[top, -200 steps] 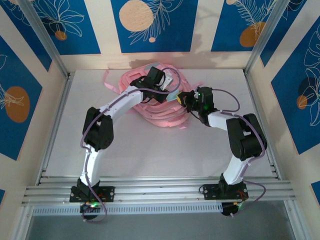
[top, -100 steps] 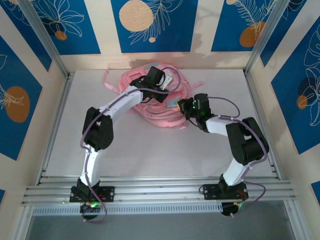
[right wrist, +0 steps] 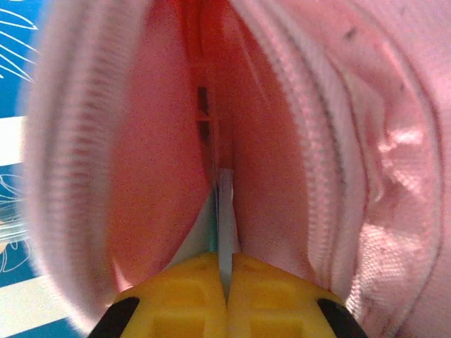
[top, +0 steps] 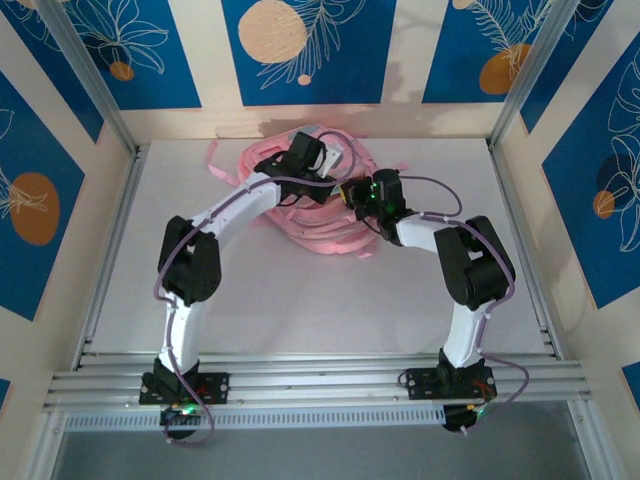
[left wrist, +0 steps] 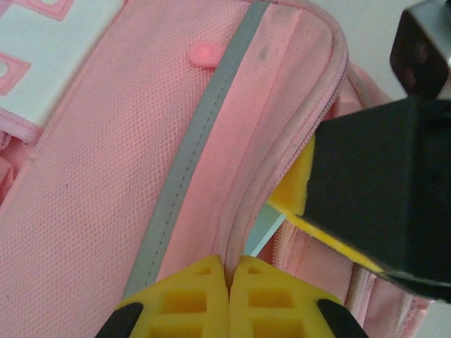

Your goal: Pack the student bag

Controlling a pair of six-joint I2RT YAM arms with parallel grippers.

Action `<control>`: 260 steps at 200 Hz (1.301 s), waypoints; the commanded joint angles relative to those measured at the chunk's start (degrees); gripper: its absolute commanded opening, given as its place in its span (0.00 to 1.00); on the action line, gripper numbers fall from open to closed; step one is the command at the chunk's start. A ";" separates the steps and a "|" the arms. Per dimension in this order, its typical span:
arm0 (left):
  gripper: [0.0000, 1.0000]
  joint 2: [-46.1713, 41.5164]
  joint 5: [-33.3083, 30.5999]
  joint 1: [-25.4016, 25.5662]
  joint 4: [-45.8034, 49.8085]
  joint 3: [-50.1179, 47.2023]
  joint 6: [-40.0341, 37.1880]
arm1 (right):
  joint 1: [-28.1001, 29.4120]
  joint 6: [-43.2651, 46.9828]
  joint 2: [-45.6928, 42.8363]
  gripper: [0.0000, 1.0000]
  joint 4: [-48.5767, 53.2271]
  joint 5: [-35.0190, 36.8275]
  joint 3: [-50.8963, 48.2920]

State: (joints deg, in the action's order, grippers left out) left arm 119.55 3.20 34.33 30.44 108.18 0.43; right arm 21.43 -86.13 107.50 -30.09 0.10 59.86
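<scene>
bag (top: pixel 310 225), one, pink, lies slumped at the far middle of the table (top: pixel 300 310); its white patch (left wrist: pixel 28 49) bears pink outlined shapes, too cropped to read; left gripper (left wrist: pixel 229 274) clenched on the pocket's zip edge; right gripper (right wrist: pixel 222 274) inside the open pocket, clamped on one thin pale sheet (right wrist: pixel 224 211).

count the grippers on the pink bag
2: the left gripper pinches the student bag's opening edge; the right gripper is inside the opening, clamping a thin flat item.
</scene>
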 commanded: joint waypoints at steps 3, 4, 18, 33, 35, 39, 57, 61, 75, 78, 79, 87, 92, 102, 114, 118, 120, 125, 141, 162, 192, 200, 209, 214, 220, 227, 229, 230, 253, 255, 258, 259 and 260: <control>0.00 -3.88 1.10 -0.85 -1.67 -0.25 2.03 | 0.47 -2.28 0.34 0.05 7.78 2.47 0.62; 0.00 -3.92 1.10 -0.85 -1.68 -0.25 2.03 | 0.46 -2.24 0.25 0.06 8.03 2.51 0.62; 0.00 -4.11 0.87 -0.85 -1.78 -0.25 2.08 | 0.15 -1.21 -1.06 0.14 11.71 2.46 0.83; 0.00 -3.97 0.67 -0.84 -1.68 -0.25 2.03 | -0.28 0.92 -2.94 0.28 16.53 2.50 1.50; 0.00 -3.95 0.67 -0.84 -1.69 -0.21 2.03 | -0.32 1.13 -3.21 0.30 17.27 2.53 1.60; 0.00 -3.89 0.59 -0.84 -1.70 -0.25 2.03 | -0.50 1.75 -3.76 0.34 18.47 2.62 1.74; 0.00 -3.69 0.40 -0.84 -1.87 -0.25 2.12 | -1.10 5.00 -6.40 0.51 22.00 2.63 2.10; 0.00 -3.61 0.32 -0.84 -1.95 -0.25 2.12 | -1.21 5.62 -6.89 0.53 22.45 2.58 2.19; 0.00 -3.51 0.23 -0.97 -2.18 -0.25 2.21 | -1.77 7.38 -8.49 0.55 24.19 1.64 2.28; 0.00 -3.53 0.25 -0.96 -2.22 -0.25 2.29 | -1.89 7.68 -8.87 0.55 24.50 1.39 2.28; 0.00 -3.53 0.24 -0.99 -2.22 -0.25 2.29 | -1.95 7.75 -8.97 0.55 24.53 1.31 2.24; 0.00 -3.41 0.39 -0.93 -2.24 -0.25 2.38 | -2.24 8.39 -9.59 0.55 25.05 0.59 2.07; 0.00 -3.40 0.48 -0.93 -2.31 -0.21 2.45 | -2.35 8.58 -9.93 0.55 25.39 0.38 1.90; 0.00 -3.42 0.58 -0.96 -2.26 -0.25 2.59 | -2.45 8.96 -10.34 0.50 24.61 0.00 1.14; 0.00 -3.57 0.71 -0.93 -2.26 -0.24 2.73 | -2.45 8.97 -10.04 0.38 23.74 -0.40 0.54; 0.00 -3.59 0.79 -0.93 -2.24 -0.25 2.73 | -2.45 9.04 -9.88 0.35 23.29 -0.72 0.44; 0.00 -3.57 0.83 -0.93 -2.29 -0.30 2.80 | -2.49 9.13 -9.69 0.33 23.09 -0.89 0.44; 0.00 -3.66 0.99 -0.93 -2.28 -0.32 2.90 | -2.45 9.17 -9.24 0.30 22.73 -1.26 0.57; 0.00 -3.94 1.58 -0.94 -2.17 -0.42 3.39 | -2.23 9.48 -7.87 0.18 20.16 -2.47 0.78; 0.00 -4.49 2.31 -0.84 -2.55 -1.20 4.20 | -1.67 10.42 -5.42 0.12 17.87 -2.99 2.30; 0.00 -5.30 4.60 -0.84 -3.27 -2.91 5.96 | -0.42 12.80 -0.72 0.10 19.18 -3.31 8.03; 0.00 -5.60 5.32 -0.79 -3.64 -3.42 6.61 | -0.34 12.84 0.65 0.10 19.77 -3.90 9.59; 0.00 -6.16 5.94 -0.75 -4.03 -4.09 7.30 | -0.34 12.93 1.76 0.10 19.56 -4.59 10.56; 0.00 -6.44 6.15 -0.80 -4.17 -4.48 7.60 | -0.41 12.95 2.18 0.11 19.39 -4.89 10.76; 0.00 -6.94 6.35 -0.80 -4.32 -4.89 7.93 | -0.50 13.11 2.29 0.11 19.36 -5.19 10.74; 0.00 -7.49 6.30 -0.75 -4.30 -5.29 8.19 | -0.58 13.25 1.98 0.12 19.52 -5.28 10.43; 0.00 -7.66 6.18 -0.75 -4.28 -5.33 8.30 | -0.66 13.44 1.85 0.12 19.64 -5.28 10.32; 0.00 -7.75 6.10 -0.80 -4.26 -5.43 8.33 | -0.68 13.48 1.75 0.12 19.72 -5.28 10.21; 0.24 -10.18 4.18 -1.32 -3.99 -6.76 10.01 | -1.34 14.68 -1.25 0.16 20.24 -6.17 7.25; 0.29 -10.42 3.96 -1.38 -4.03 -6.87 10.20 | -1.38 14.81 -1.60 0.16 20.42 -6.30 7.02; 0.35 -10.83 3.78 -1.49 -4.11 -7.11 10.58 | -1.43 15.03 -2.17 0.16 20.66 -6.60 6.54; 0.37 -10.92 3.76 -1.60 -4.13 -7.24 10.66 | -1.46 15.07 -2.36 0.17 20.80 -6.69 6.39; 0.38 -11.05 3.71 -1.66 -4.14 -7.35 10.74 | -1.51 15.14 -2.55 0.17 20.87 -6.73 6.23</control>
State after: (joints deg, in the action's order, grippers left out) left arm 115.00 6.63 33.89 26.50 102.15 7.20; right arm 20.58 -73.65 108.57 -11.09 -4.62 69.04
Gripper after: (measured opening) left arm 0.176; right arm 0.153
